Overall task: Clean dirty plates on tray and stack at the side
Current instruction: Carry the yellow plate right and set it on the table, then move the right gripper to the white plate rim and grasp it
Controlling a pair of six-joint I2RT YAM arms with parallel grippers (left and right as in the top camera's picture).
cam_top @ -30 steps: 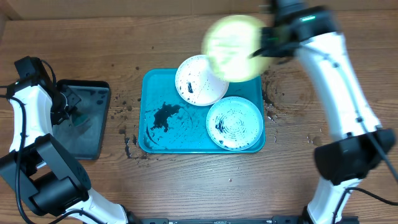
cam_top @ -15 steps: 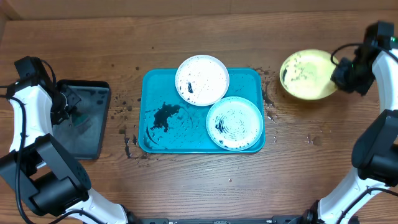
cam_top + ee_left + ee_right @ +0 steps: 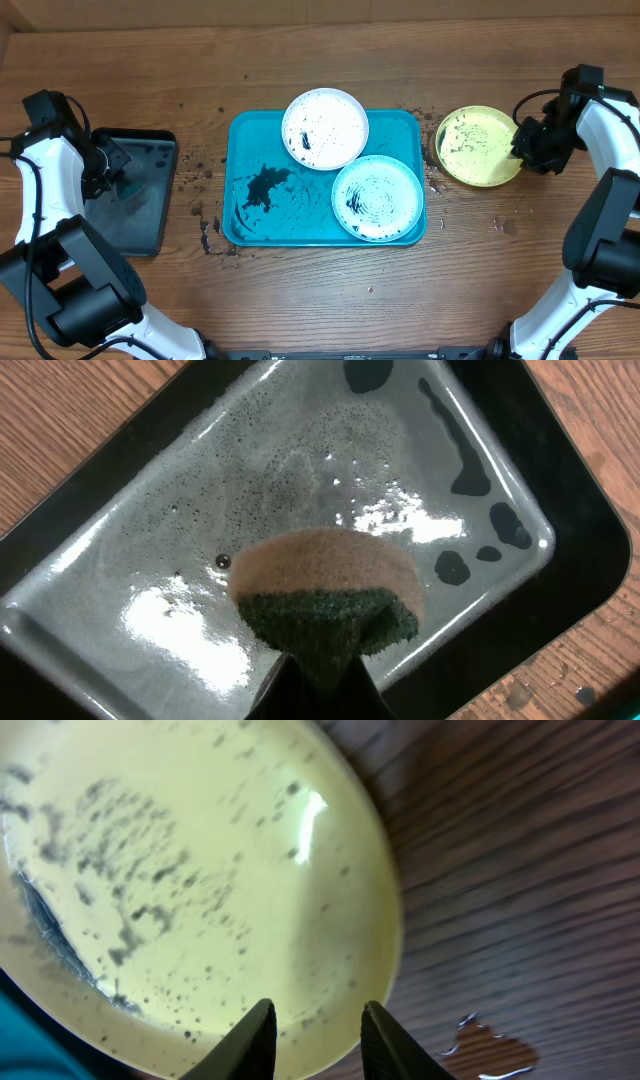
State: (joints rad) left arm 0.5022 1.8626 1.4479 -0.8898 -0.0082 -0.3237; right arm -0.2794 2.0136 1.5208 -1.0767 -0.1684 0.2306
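The lime-green plate [image 3: 475, 147] lies on the wood just right of the turquoise tray [image 3: 250, 228], speckled with black grime; it fills the right wrist view [image 3: 200, 870]. My right gripper [image 3: 527, 148] is at its right edge, fingers [image 3: 315, 1025] apart over the rim, holding nothing. The white plate [image 3: 325, 128] rests on the tray's far rim and the light blue plate [image 3: 378, 198] lies in its near right corner, both speckled. My left gripper [image 3: 320, 695] is shut on a tan-and-green sponge [image 3: 325, 595] above the black tray [image 3: 135, 215].
Black grime is smeared in the turquoise tray's left half [image 3: 265, 188] and scattered on the wood round it. The black tray [image 3: 560, 590] holds grey soapy water. Water drops lie on the wood near the green plate [image 3: 490, 1050].
The right arm swung the green plate from above the tray out to the right, then down and a little leftward onto the wood. The left arm has not moved.
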